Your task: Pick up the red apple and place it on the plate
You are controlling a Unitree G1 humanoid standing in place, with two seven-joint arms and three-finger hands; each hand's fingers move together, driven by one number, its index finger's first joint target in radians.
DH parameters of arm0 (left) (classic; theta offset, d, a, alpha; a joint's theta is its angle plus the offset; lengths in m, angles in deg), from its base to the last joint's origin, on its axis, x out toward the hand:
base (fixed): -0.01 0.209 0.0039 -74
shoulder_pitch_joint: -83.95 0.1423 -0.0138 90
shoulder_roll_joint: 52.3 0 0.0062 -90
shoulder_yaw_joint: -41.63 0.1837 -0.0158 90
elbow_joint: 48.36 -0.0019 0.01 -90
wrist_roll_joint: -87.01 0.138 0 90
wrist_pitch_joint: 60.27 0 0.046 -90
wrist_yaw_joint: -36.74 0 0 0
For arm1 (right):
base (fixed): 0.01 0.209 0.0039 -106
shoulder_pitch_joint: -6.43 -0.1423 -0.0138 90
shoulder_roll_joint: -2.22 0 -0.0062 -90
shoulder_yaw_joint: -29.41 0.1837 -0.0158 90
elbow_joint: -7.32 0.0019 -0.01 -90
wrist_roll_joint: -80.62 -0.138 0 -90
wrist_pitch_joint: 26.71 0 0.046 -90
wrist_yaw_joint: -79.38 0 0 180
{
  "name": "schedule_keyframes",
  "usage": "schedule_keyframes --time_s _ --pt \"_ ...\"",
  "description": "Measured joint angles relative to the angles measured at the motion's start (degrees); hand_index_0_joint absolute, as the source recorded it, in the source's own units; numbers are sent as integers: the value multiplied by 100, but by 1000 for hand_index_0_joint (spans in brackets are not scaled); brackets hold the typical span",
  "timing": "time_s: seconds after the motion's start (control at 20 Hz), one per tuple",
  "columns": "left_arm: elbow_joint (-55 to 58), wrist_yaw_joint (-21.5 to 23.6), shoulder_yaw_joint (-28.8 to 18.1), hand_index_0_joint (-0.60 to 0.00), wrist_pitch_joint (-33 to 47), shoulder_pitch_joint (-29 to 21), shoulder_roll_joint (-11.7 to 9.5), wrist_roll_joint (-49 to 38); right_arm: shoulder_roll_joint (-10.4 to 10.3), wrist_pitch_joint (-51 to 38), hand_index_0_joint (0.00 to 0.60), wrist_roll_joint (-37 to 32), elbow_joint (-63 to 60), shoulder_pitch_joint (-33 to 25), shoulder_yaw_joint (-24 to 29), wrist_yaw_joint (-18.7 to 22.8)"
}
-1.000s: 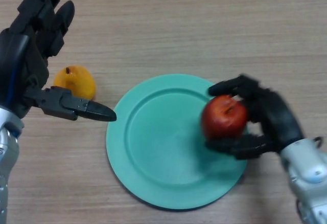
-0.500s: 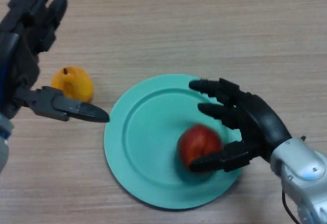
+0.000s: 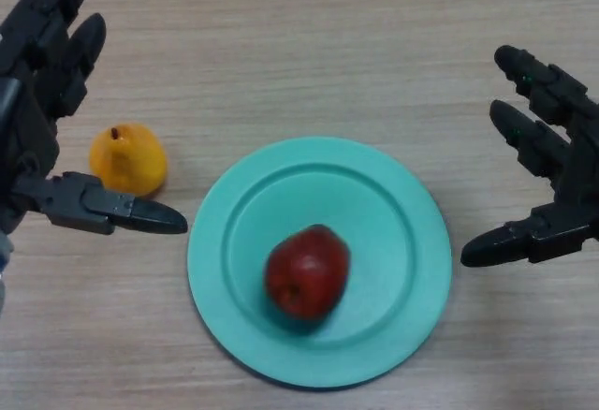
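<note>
The red apple lies on its side on the teal plate, a little left of the plate's middle, with nothing touching it. My right hand hovers off the plate's right edge, open, its fingers straight and spread. At the far left my left hand is open too, thumb pointing toward the plate's left rim.
A yellow-orange pear-like fruit sits on the wooden table left of the plate, just above my left thumb.
My right hand let go of the apple and pulled back to the right, off the plate. The apple rolled left to rest near the plate's middle. The left hand drifted slightly left.
</note>
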Motion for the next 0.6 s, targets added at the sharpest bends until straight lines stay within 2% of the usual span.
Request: schedule_keyframes --time_s 0.1,0.15,0.4,0.5,0.6 --pt "-45 -92 -15 0 65 79 14 -47 9 16 0 458 284 47 11 571" --pt "-78 -99 -102 0 92 146 15 -224 8 38 0 642 519 130 25 682" --pt "-93 -135 -168 0 93 297 9 -194 -74 68 0 781 1073 254 -112 380" --pt "-66 -168 -167 0 60 287 -26 -135 -138 105 0 607 1391 352 -110 261" --pt "48 -414 -149 0 -71 287 -30 100 -137 450 0 333 1604 400 -92 240"
